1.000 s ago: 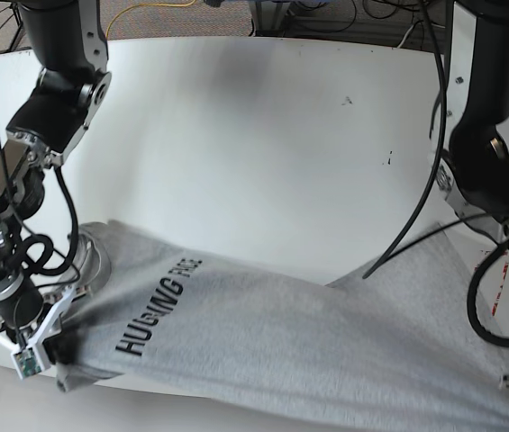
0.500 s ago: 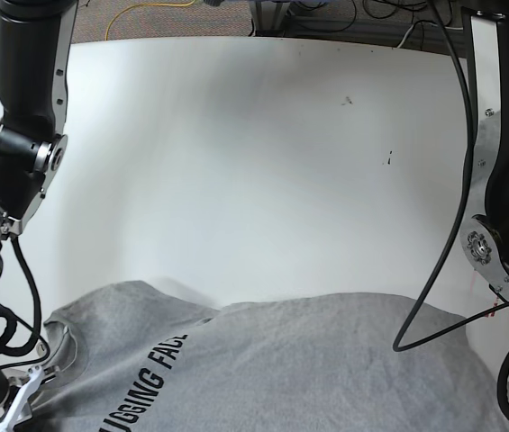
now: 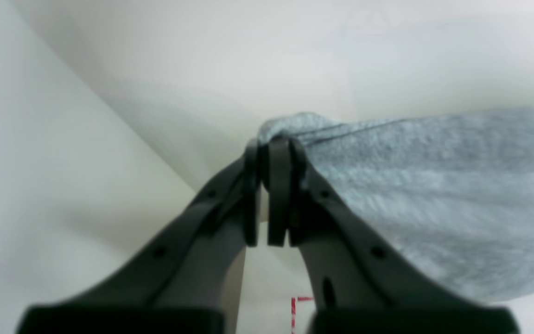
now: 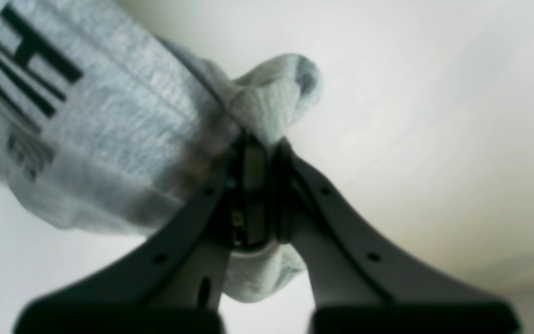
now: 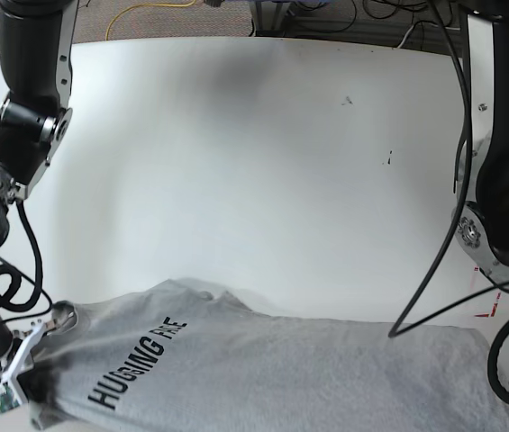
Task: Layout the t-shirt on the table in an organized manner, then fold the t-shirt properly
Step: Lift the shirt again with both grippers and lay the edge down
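Pincer left (image 3: 271, 195) clamped on t-shirt (image 3: 434, 195) edge, frame centre | right pincer (image 4: 257, 185) clamped on bunched cloth | base: t-shirt lower frame on table (image 5: 254, 153), lettering up | step: spreading; next likely lower flat, release.

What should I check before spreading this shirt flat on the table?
1. Left gripper shut on the heather-grey cotton t-shirt: ok.
2. Right gripper shut on cloth near the black lettering: ok.
3. Shirt flat: not ok, the corner bunches at the right gripper.
4. Print side up: ok.
5. White glossy table beyond the shirt bare: ok.
6. Near hem fully on the table: cannot tell.
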Tool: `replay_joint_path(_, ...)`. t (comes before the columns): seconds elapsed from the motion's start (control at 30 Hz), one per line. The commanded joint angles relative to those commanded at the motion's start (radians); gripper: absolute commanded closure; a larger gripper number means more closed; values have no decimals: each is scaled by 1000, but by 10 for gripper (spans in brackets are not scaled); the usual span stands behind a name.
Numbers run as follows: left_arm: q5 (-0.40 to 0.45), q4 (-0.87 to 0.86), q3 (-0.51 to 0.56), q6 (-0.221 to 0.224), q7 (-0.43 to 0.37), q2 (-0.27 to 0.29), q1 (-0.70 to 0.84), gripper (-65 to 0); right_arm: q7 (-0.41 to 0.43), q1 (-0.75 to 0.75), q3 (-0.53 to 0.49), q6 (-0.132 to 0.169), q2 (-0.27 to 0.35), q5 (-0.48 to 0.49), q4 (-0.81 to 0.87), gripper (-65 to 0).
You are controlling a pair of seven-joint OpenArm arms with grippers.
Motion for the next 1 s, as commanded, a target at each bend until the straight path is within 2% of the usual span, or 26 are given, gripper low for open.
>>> replay_joint_path(0.33, 0, 227, -2, 0, 0, 5, 400, -6, 0, -330, 123, 0, -109, 0, 115, -2)
replay_joint_path(0.47, 0, 295, -54, 0, 0, 18, 598, -4, 0, -443, 149, 0, -161, 0, 137, -2)
replay_joint_path(0.57, 0, 318, -92, 0, 0, 44, 709, -4, 0, -503, 160, 0, -181, 0, 138, -2)
replay_joint_path(0.9, 0, 328, -216, 0, 0, 41, 973, -4, 3, -661, 161, 0, -242, 0, 138, 0)
replay_joint_path(1.0, 0, 328, -250, 0, 0, 23, 1046, -4, 3, -712, 167, 0, -264, 0, 140, 0)
